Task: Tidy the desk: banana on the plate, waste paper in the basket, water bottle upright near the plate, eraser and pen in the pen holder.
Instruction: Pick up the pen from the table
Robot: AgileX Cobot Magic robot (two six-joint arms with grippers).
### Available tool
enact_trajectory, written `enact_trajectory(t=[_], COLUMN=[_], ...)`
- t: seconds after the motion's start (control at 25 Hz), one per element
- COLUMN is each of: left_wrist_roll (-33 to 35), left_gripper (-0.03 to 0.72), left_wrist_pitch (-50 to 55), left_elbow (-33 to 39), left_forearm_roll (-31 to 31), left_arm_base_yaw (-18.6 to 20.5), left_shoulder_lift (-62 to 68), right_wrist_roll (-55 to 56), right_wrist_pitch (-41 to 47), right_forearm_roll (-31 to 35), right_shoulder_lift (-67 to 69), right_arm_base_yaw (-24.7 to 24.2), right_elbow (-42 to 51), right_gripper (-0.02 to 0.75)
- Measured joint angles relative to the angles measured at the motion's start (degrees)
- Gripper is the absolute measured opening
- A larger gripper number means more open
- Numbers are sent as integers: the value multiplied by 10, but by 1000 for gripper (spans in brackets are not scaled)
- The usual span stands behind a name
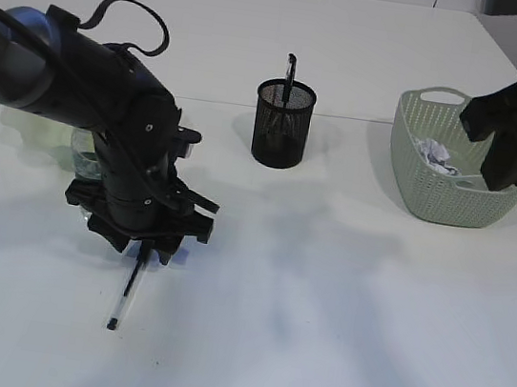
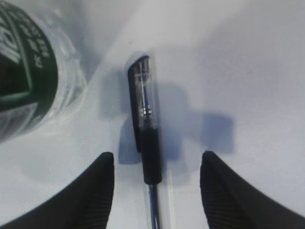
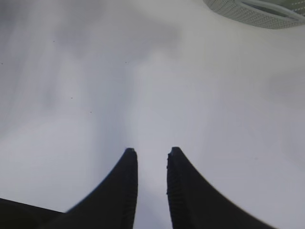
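Exterior view: left claw (image 1: 144,235) is low over a black pen (image 1: 127,288) lying on the white bench (image 1: 319,308), tail end toward the camera. A clear water bottle (image 1: 83,157) sits just behind the arm, mostly hidden. Mesh pen holder (image 1: 283,123) at mid-bench already has one pen (image 1: 290,71) standing in it. Green basket (image 1: 451,163) on the right has crumpled waste paper (image 1: 437,156) inside; right arm hangs by it. Plate partly seen behind the left arm; banana and eraser not seen.

Left wrist view: left claw (image 2: 157,176) spread wide, fingers either side of the pen (image 2: 145,126), not touching it. Pen has a clear barrel, black grip and clip. Bottle (image 2: 35,81) just beside the cap end. Risk: pen is thin and round, so closing off-centre could roll or flick it; the left finger could also nudge the bottle.

Right wrist view: right claw (image 3: 151,157) narrow, small gap, holding nothing, over bare bench; basket rim (image 3: 257,12) in the top corner.
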Motion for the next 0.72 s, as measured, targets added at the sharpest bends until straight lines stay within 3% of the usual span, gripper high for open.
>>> enact_trajectory(t=[0.72], left_wrist_roll=[20], left_gripper=[402], left_wrist_pitch=[-16], left_elbow=[0], left_forearm_roll=[-4], left_arm_base_yaw=[0], left_shoulder_lift=[8], right_wrist_roll=[0], right_wrist_pitch=[0], right_forearm_roll=[0], right_shoulder_lift=[0], right_arm_base_yaw=[0], right_elbow=[0], right_gripper=[172])
